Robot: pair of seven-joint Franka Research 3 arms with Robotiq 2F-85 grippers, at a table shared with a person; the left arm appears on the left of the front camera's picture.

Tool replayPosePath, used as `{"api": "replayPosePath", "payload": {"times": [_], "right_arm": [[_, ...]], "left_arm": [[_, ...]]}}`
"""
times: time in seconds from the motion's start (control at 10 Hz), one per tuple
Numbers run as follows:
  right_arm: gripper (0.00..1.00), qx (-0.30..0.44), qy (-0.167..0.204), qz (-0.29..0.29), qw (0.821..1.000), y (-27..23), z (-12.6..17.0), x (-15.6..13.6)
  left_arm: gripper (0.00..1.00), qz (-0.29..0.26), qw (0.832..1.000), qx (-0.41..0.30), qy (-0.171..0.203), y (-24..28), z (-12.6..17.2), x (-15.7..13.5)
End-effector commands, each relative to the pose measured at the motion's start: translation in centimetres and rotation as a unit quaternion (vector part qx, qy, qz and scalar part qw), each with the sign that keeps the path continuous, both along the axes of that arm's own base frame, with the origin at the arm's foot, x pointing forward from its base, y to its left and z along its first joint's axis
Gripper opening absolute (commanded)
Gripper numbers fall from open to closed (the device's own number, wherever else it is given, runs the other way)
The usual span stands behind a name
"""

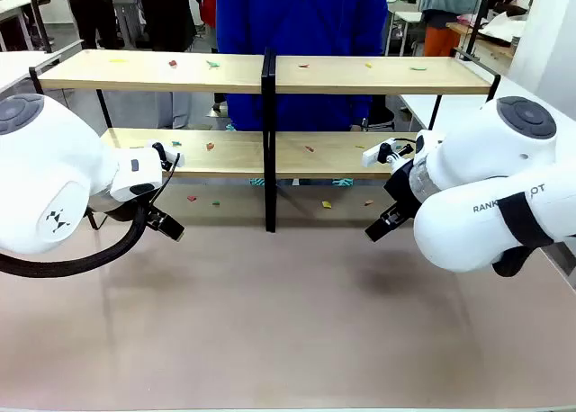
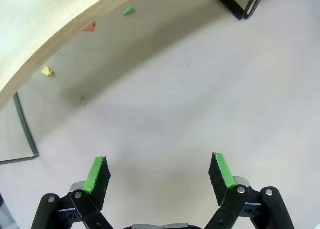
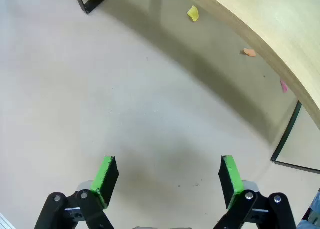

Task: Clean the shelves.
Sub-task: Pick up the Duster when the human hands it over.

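You had left gripper (image 2: 160, 171), right gripper (image 3: 167, 176) low over table (image 1: 288, 340), jaws spread, empty; coloured scraps (image 1: 213, 65) dotted shelves (image 1: 378, 74).

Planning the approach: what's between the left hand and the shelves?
Bare table ahead of the left hand, in the left wrist view; coloured scraps lie beneath the shelves.

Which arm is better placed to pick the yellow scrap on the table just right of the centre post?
Right, probably. The yellow scrap lies near the open right gripper, on its side of the centre post; the left gripper hovers beyond it.
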State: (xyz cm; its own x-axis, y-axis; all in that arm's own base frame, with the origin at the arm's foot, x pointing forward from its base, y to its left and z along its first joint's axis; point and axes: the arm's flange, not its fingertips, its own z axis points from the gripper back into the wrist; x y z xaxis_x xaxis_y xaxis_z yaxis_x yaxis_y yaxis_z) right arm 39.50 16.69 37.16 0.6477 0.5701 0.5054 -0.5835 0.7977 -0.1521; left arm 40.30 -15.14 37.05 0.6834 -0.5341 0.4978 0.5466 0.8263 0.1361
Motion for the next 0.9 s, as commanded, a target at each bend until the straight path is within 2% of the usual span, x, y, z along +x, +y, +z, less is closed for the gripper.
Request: {"api": "replayPosePath", "payload": {"times": [0.0,0.8], "right_arm": [[1.00,0.000,0.000,0.000,1.000,0.00,0.00,0.00],[1.00,0.000,0.000,0.000,1.000,0.00,0.00,0.00]], "left_arm": [[1.00,0.000,1.000,0.000,0.000,0.00,0.01,0.00],[1.00,0.000,1.000,0.000,0.000,0.00,0.01,0.00]]}}
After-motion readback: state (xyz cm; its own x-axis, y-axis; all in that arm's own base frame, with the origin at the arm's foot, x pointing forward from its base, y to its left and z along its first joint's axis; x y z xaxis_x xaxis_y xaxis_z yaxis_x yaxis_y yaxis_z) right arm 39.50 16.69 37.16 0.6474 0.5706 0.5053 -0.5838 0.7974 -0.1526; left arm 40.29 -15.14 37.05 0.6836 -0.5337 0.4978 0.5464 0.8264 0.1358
